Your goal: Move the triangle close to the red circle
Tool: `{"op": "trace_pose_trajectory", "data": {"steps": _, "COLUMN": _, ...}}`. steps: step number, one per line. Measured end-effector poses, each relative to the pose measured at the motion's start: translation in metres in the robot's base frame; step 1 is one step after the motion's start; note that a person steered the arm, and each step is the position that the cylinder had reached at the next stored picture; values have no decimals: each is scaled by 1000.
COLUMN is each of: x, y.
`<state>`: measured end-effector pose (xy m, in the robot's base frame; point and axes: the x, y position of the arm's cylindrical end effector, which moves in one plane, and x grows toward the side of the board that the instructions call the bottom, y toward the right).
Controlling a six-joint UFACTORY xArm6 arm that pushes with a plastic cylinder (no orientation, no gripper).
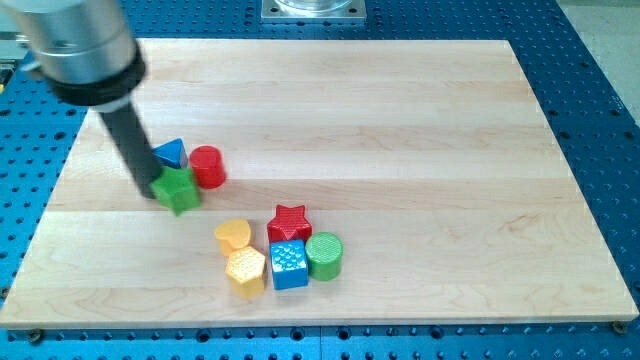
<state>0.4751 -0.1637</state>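
My tip (160, 192), the lower end of the dark rod that serves as end effector, has nothing to clench or release and grasps nothing; it rests against the left side of the green plastic star block (179, 189), which sits just below-left of the red plastic cylinder block (208, 166). The blue plastic triangle block (171, 153) lies just left of that red cylinder, seemingly touching it, on the pale wooden bench (400, 120). As I judge it, any further push to the right would drive the green star into the red cylinder and separate the pair.
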Motion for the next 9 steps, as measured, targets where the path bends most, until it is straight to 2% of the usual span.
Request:
{"op": "trace_pose_trajectory", "data": {"steps": 1, "x": 4, "y": 31}}
{"op": "trace_pose_trajectory", "data": {"steps": 3, "x": 25, "y": 51}}
{"op": "trace_pose_trajectory", "data": {"steps": 4, "x": 27, "y": -52}}
{"op": "trace_pose_trajectory", "data": {"steps": 5, "x": -9, "y": -108}}
{"op": "trace_pose_trajectory", "data": {"steps": 6, "x": -33, "y": -92}}
{"op": "trace_pose_trajectory", "data": {"steps": 7, "x": -52, "y": -48}}
{"op": "trace_pose_trajectory", "data": {"steps": 9, "x": -53, "y": -34}}
